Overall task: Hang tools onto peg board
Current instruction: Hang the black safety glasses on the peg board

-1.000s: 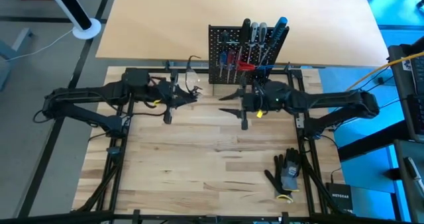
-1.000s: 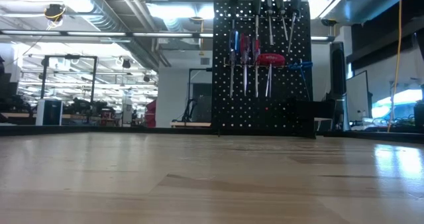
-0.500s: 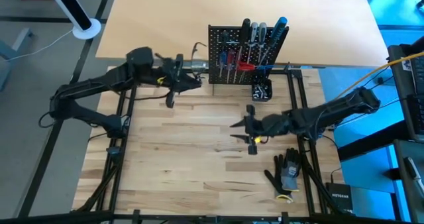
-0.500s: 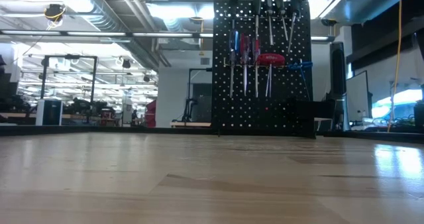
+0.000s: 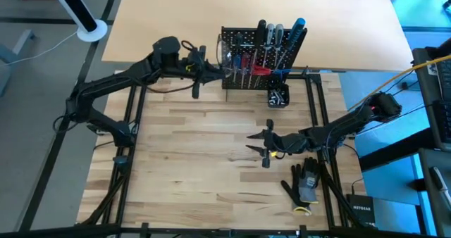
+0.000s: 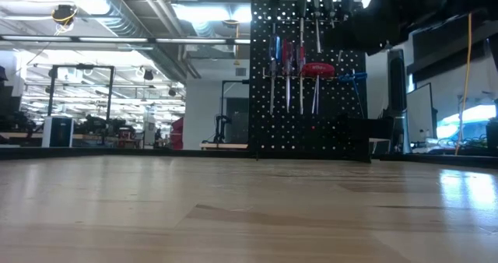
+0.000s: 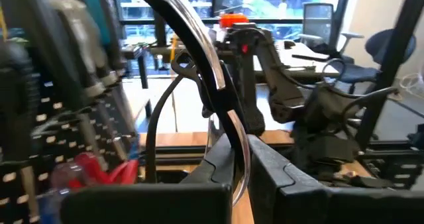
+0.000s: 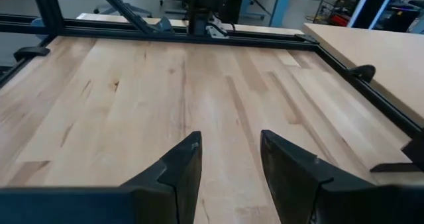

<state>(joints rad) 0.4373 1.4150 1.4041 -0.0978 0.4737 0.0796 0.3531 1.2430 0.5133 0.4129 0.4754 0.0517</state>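
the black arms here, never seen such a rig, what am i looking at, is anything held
They are two robot arms at a table, each with a two-finger gripper. One picture looks straight down, one level across the tabletop, and one comes from each wrist. At the back stands the peg board with tools hung on it, a small black cup beside it; black gloves lie near the front. The left gripper, at the board's edge, is shut on some thin curved piece. The right gripper, over bare table, is open, empty.

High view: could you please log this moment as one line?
left gripper shut on curved piece by peg board | right gripper open over table
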